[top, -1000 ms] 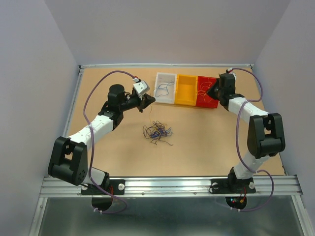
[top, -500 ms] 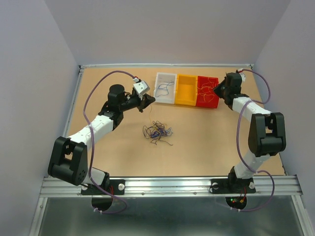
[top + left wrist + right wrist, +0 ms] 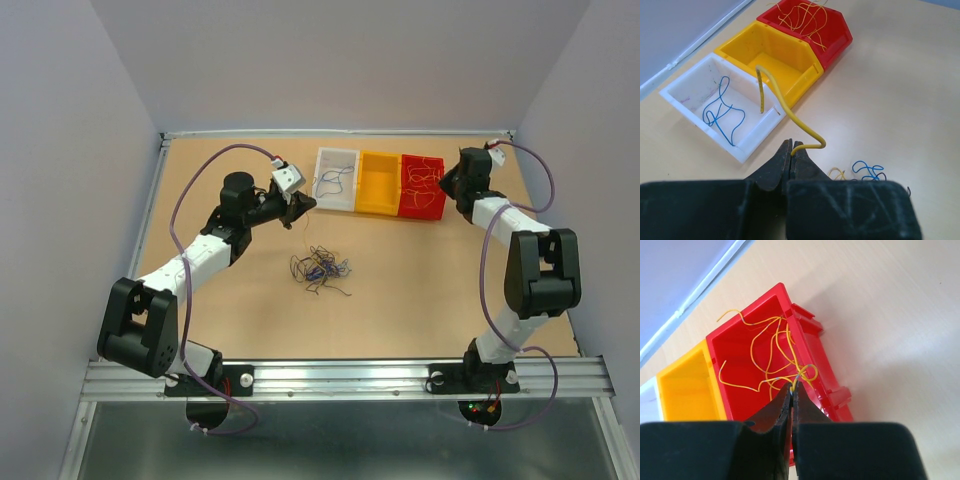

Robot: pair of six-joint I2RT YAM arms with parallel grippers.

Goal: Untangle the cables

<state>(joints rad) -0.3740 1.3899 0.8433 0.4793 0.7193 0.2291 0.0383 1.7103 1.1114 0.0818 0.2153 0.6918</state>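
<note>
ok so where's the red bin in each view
Top external: red bin sits above and right of centre, rightmost in the row of three bins.
Left wrist: at the top centre, the farthest bin in the row.
Right wrist: in the middle of the picture, seen from close up.
Shared landmark: the yellow bin, right beside it in every view.

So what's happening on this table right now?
A robot is picking apart a knotted pile of wires mid-table. The left pincer is shut on a bent yellow wire, lifted near the white bin, which holds a blue wire. The right pincer pinches a yellow strand at the red bin.
</note>
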